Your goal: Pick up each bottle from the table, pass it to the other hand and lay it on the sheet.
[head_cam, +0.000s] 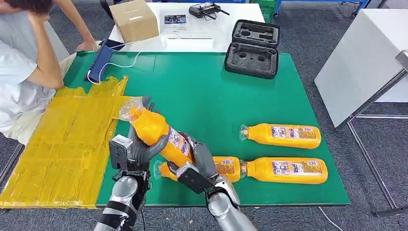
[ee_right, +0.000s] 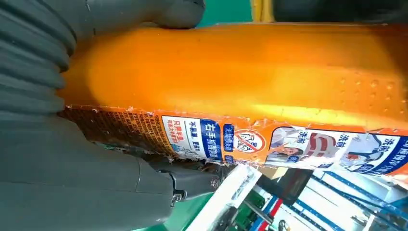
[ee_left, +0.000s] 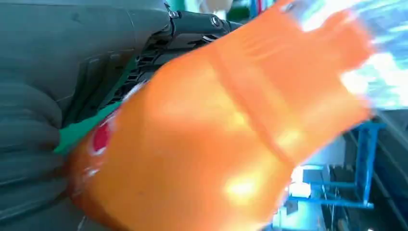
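Note:
An orange bottle (head_cam: pixel 153 129) with a clear cap is held tilted above the green table (head_cam: pixel 202 96), cap toward the yellow sheet (head_cam: pixel 57 144). My left hand (head_cam: pixel 136 150) grips its upper body and my right hand (head_cam: pixel 198 166) grips its labelled lower end. Up close, the bottle (ee_left: pixel 216 144) lies against my left hand (ee_left: pixel 29 120). My right hand (ee_right: pixel 57 159) wraps the labelled bottle (ee_right: pixel 240 72). Three more orange bottles lie on the table: one (head_cam: pixel 281 135) to the right, one (head_cam: pixel 286 170) nearer the front edge, and one (head_cam: pixel 227 168) partly hidden behind my right hand.
A person (head_cam: pixel 24 57) leans on the table's left end beside the sheet. A blue device with a white cable (head_cam: pixel 100 63) and an open black foam case (head_cam: pixel 253 48) lie at the back. A cardboard box (head_cam: pixel 134 19) stands on the white table behind.

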Tool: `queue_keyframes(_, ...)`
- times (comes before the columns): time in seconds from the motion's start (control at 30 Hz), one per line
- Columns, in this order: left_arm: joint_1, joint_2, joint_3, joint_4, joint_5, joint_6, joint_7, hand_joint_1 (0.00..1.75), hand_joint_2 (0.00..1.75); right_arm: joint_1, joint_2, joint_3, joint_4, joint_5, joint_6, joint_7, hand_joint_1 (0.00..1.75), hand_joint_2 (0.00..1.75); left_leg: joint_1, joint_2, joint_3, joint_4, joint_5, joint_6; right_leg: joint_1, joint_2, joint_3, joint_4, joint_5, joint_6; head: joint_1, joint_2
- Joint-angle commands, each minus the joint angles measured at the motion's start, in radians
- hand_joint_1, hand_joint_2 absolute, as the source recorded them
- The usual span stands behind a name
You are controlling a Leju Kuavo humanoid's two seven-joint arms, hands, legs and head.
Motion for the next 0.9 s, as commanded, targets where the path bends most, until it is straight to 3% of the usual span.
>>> queue_keyframes(0.03,0.008,0.038,-0.055,-0.111,-0.059,0.065,0.001,0.0,1.75,0.001,-0.024,0.018,0.046,0.01,-0.006,-0.019,1.75,1.75,0.001,0.001,0.006,0.0,-0.003,-0.002,0.001,0.002,0.007,-0.002,-0.002,-0.002,0.0,0.0)
queue_keyframes(0.07,0.008,0.04,-0.067,-0.107,-0.07,0.066,0.004,0.0,1.75,0.001,-0.024,0.018,0.046,0.01,-0.006,-0.019,1.75,1.75,0.002,0.002,0.009,-0.001,-0.004,-0.002,0.002,0.002,0.009,-0.002,-0.003,-0.002,0.0,0.0)
queue_keyframes(0.1,0.006,0.042,-0.079,-0.096,-0.076,0.063,0.008,0.59,1.75,0.002,-0.025,0.017,0.043,0.011,-0.006,-0.02,1.75,1.75,0.001,0.001,0.006,-0.001,-0.002,-0.002,0.001,0.001,0.007,-0.002,-0.002,-0.002,0.0,0.0)
queue_keyframes(0.13,0.006,0.043,-0.085,-0.088,-0.08,0.061,0.009,1.75,1.75,0.003,-0.025,0.017,0.041,0.012,-0.007,-0.02,1.75,1.75,0.001,0.0,0.007,-0.001,-0.003,-0.002,0.001,0.001,0.008,-0.002,-0.002,-0.002,0.0,0.0)
queue_keyframes(0.33,-0.011,0.042,-0.121,-0.001,-0.112,0.042,0.033,1.75,1.75,0.013,-0.027,0.017,0.007,0.02,-0.012,-0.023,1.75,1.75,0.001,0.0,0.004,-0.001,-0.001,-0.001,0.001,0.0,0.004,-0.002,-0.001,-0.001,0.0,0.0)
queue_keyframes(0.9,-0.013,0.041,-0.118,0.01,-0.109,0.033,0.037,1.75,1.75,0.015,-0.027,0.017,0.002,0.022,-0.014,-0.022,1.75,1.75,0.0,0.001,0.005,-0.001,-0.002,-0.001,0.0,0.001,0.005,-0.002,-0.001,-0.001,0.0,0.0)
